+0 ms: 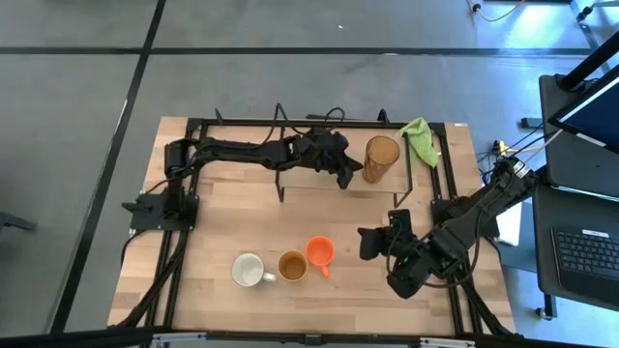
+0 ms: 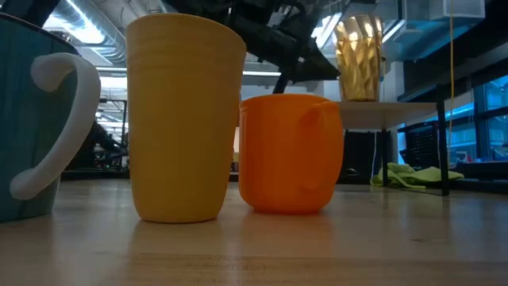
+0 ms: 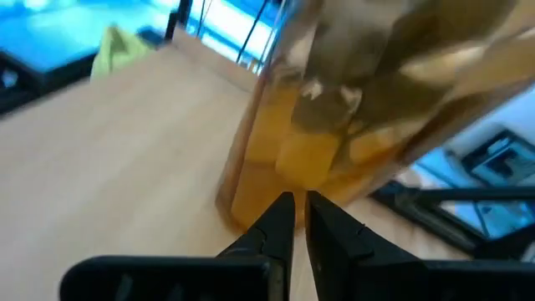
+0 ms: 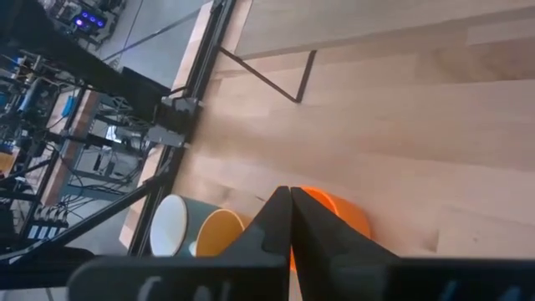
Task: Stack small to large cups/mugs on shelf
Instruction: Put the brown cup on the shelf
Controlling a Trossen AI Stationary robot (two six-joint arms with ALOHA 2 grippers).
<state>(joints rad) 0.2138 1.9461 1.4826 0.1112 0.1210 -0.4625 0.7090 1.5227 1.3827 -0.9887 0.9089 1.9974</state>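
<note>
Standing upper right on the shelf (image 1: 319, 179), the amber tumbler (image 1: 381, 158) meets the closed left gripper (image 1: 350, 174); right gripper (image 1: 370, 244), closed, waits lower right.

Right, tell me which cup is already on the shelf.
The tall amber tumbler. It stands on the shelf beside the left hand, while the white mug, yellow mug and orange cup sit in a row on the table.
</note>
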